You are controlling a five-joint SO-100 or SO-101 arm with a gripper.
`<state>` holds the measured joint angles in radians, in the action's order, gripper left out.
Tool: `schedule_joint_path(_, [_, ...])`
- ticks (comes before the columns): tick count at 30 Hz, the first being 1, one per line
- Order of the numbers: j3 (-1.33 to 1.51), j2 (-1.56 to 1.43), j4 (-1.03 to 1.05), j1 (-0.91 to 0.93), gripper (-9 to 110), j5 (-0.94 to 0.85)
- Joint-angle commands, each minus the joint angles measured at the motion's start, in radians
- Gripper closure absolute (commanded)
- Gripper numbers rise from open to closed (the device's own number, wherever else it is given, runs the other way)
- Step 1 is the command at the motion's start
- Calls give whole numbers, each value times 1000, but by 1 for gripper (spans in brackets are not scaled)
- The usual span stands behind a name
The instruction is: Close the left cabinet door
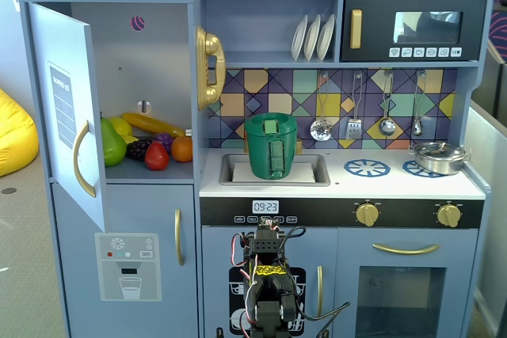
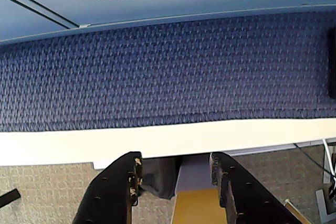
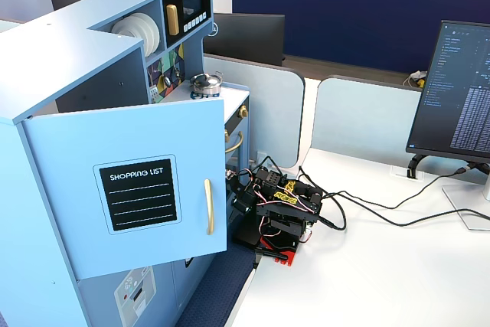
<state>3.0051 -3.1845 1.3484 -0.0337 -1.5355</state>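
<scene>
The left cabinet door (image 1: pixel 67 108) stands wide open, swung out towards the camera, and its gold handle (image 1: pixel 81 160) faces left. In the other fixed view the door (image 3: pixel 76 158) shows its black "SHOPPING LIST" panel (image 3: pixel 138 193) and gold handle (image 3: pixel 208 206). My arm (image 1: pixel 269 279) sits folded low in front of the kitchen, on the white table (image 3: pixel 367 281), right of the door and apart from it. In the wrist view my gripper (image 2: pixel 175 161) is open and empty. It points down over the table's edge (image 2: pixel 157 140) and blue carpet (image 2: pixel 168 72).
Toy fruit (image 1: pixel 146 144) lies in the open cabinet. Below it is the dispenser door (image 1: pixel 127 267). A green pot (image 1: pixel 271 146) sits in the sink and the microwave (image 1: pixel 412 29) is at the top right. Cables (image 3: pixel 360 208) and a monitor (image 3: pixel 459 89) are on the table.
</scene>
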Motion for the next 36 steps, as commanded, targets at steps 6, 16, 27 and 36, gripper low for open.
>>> schedule_joint_path(6, [-8, 6, 184, 32, 101, -6])
schedule_joint_path(16, [-9, 8, 169, -38, 101, -2])
schedule_joint_path(27, [-296, 259, -529, -1039, 102, 229])
schedule_joint_path(36, [-466, 476, -1026, -1568, 102, 12])
